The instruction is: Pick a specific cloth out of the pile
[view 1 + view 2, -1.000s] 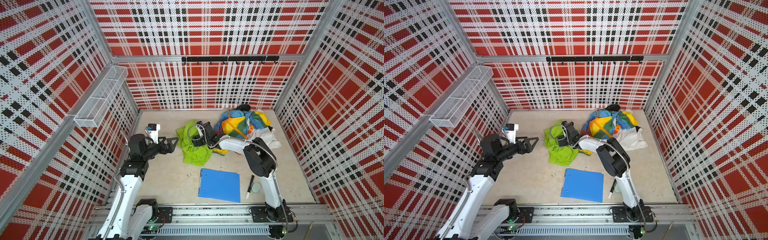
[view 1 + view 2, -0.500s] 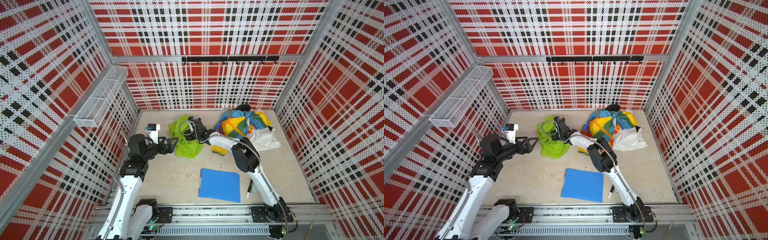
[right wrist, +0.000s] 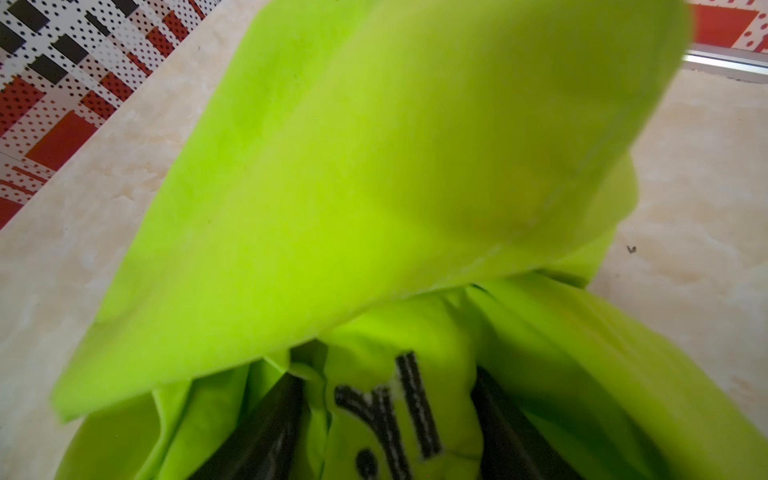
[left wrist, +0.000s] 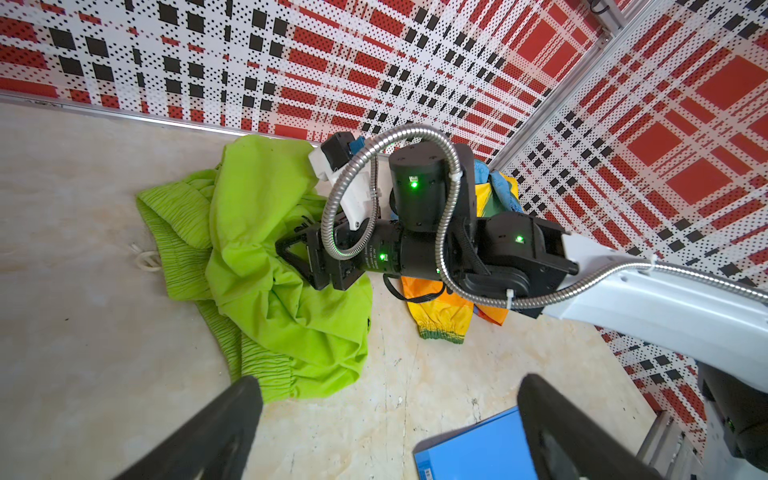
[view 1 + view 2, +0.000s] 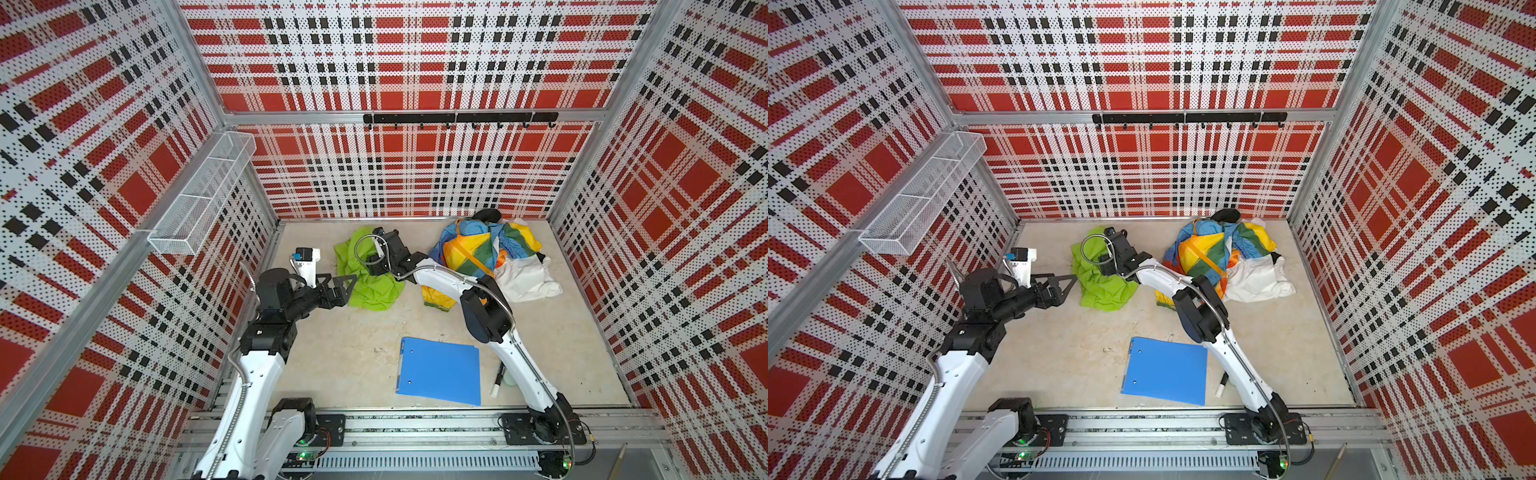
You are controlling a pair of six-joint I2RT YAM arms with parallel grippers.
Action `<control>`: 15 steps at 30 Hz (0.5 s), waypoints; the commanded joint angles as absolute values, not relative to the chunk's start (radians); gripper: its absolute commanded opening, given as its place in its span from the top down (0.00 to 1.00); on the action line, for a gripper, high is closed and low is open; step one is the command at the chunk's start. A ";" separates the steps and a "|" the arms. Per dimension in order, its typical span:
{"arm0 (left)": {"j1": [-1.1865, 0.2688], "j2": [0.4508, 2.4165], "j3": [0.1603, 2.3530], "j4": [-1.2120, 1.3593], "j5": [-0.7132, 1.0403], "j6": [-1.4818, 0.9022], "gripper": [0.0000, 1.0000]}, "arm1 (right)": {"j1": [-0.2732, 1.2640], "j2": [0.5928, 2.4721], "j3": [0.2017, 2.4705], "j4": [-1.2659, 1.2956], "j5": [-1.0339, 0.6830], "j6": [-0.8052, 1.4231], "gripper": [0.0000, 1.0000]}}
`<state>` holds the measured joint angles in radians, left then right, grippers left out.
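The cloth (image 5: 372, 286) (image 5: 1102, 291), lime green with a black logo, lies crumpled on the floor left of the pile (image 5: 478, 249) (image 5: 1217, 249) and apart from it. My right gripper (image 5: 374, 266) (image 5: 1104, 266) reaches across onto the cloth's upper part. In the right wrist view a fold of the cloth (image 3: 374, 166) bearing the logo fills the gap between the jaws of that gripper (image 3: 386, 415). In the left wrist view the right gripper (image 4: 295, 257) presses into the cloth (image 4: 257, 232). My left gripper (image 5: 347, 282) (image 4: 390, 419) is open and empty, just left of the cloth's near edge.
A blue folder (image 5: 438, 370) lies near the front, with a marker (image 5: 498, 376) to its right. A yellow-orange sleeve (image 5: 434, 297) trails from the pile under the right arm. A wire basket (image 5: 203, 199) hangs on the left wall and a hook rail (image 5: 457, 118) on the back wall.
My right gripper has dragged the green cloth to the left and toward the back wall, further from the pile. The left arm has barely moved.
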<state>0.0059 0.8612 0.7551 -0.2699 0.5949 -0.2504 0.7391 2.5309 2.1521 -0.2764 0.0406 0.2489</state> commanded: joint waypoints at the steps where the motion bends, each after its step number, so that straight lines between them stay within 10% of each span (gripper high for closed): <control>1: 0.010 0.846 0.760 -0.253 0.592 -0.252 0.01 | 0.738 2.474 2.141 -0.254 0.035 0.227 0.31; 15: 0.010 0.842 0.759 -0.248 0.588 -0.248 0.01 | 0.741 2.140 1.746 -0.103 0.018 0.192 0.29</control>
